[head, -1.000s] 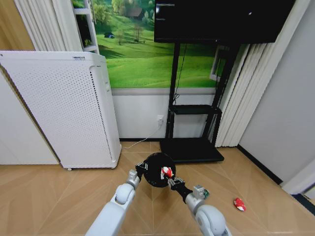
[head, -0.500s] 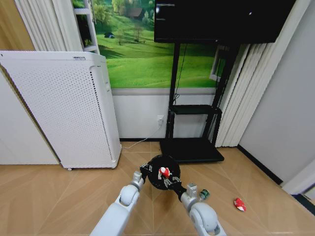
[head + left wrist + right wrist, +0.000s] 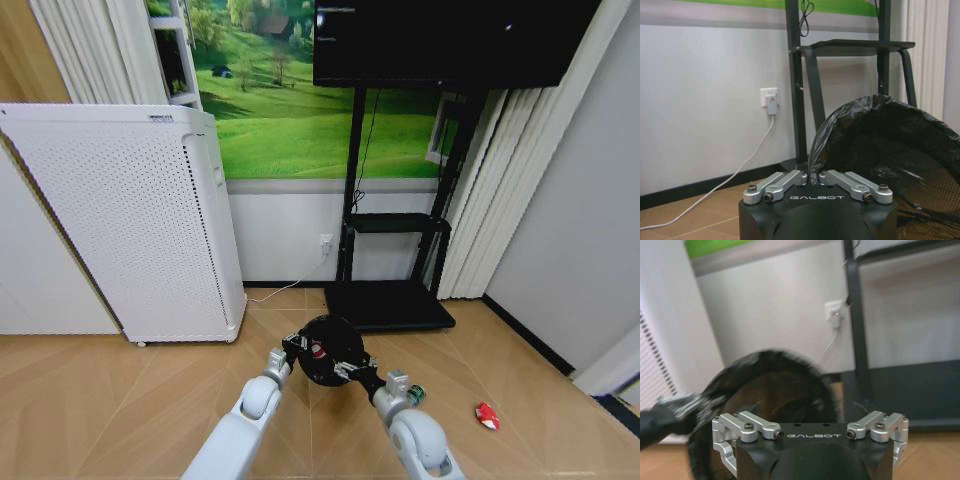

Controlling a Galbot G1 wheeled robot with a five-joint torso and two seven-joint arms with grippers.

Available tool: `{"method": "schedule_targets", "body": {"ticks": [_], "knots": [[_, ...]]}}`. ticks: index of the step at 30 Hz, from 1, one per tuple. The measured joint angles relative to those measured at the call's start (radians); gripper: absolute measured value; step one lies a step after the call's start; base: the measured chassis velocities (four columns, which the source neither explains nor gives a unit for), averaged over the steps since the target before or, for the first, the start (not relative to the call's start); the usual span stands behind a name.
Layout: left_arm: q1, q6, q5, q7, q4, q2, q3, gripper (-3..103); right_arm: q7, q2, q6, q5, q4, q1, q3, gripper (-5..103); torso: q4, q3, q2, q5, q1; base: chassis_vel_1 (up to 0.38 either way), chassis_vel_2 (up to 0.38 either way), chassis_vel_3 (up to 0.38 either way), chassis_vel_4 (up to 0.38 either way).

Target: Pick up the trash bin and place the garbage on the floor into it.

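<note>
the left gripper (image 3: pixel 293 346) is pinched shut on the rim of the small round black trash bin (image 3: pixel 328 349) with its crinkled black liner, holding it above the wooden floor (image 3: pixel 120 400) before the black tv stand (image 3: pixel 390 300). the right gripper (image 3: pixel 347 367) hangs spread wide at the bin's mouth, and a red-and-white crumpled wrapper (image 3: pixel 317 350) lies inside. a small greenish bottle (image 3: pixel 415 393) and a red scrap (image 3: pixel 486 415) lie on the floor to the right.

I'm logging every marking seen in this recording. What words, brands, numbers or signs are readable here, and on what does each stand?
"GALBOT": on the black body of the left gripper, in the left wrist view.
"GALBOT": on the black body of the right gripper, in the right wrist view.
Small marking at the top of the white air purifier: too small to read.
The TV screen is dark, with no legible text.
</note>
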Motion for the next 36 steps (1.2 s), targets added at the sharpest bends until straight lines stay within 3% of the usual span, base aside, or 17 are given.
{"method": "schedule_targets", "body": {"ticks": [5, 9, 15, 21, 36], "knots": [[0.019, 0.013, -0.004, -0.001, -0.033, 0.014, -0.037, 4, 0.082, -0.008, 0.017, -0.033, -0.001, 0.000, 0.065, 100, 0.0000, 0.000, 0.000, 0.0000, 0.000, 0.000, 0.000, 0.000, 0.000], [0.054, 0.018, -0.009, 0.000, -0.074, 0.032, -0.089, 4, 0.158, -0.002, 0.111, -0.183, -0.105, 0.025, 0.089, 100, 0.0001, 0.000, 0.000, 0.0002, 0.000, 0.000, 0.000, 0.000, 0.000], [0.095, 0.020, -0.008, 0.010, -0.100, 0.042, -0.137, 4, 0.162, 0.000, 0.108, -0.186, -0.123, 0.033, 0.083, 100, 0.0002, 0.000, 0.000, 0.0001, 0.000, 0.000, 0.000, 0.000, 0.000], [0.107, 0.020, -0.007, 0.014, -0.112, 0.046, -0.147, 4, 0.134, 0.003, 0.073, -0.146, -0.106, 0.027, 0.080, 100, -0.0001, 0.000, 0.000, 0.0001, 0.000, 0.000, 0.000, 0.000, 0.000], [0.124, 0.019, -0.001, 0.015, -0.130, 0.051, -0.149, 4, 0.104, -0.003, 0.070, -0.112, -0.088, 0.016, 0.093, 100, 0.0002, 0.000, 0.000, 0.0000, 0.000, -0.008, -0.007, 0.010, 0.009]]}}
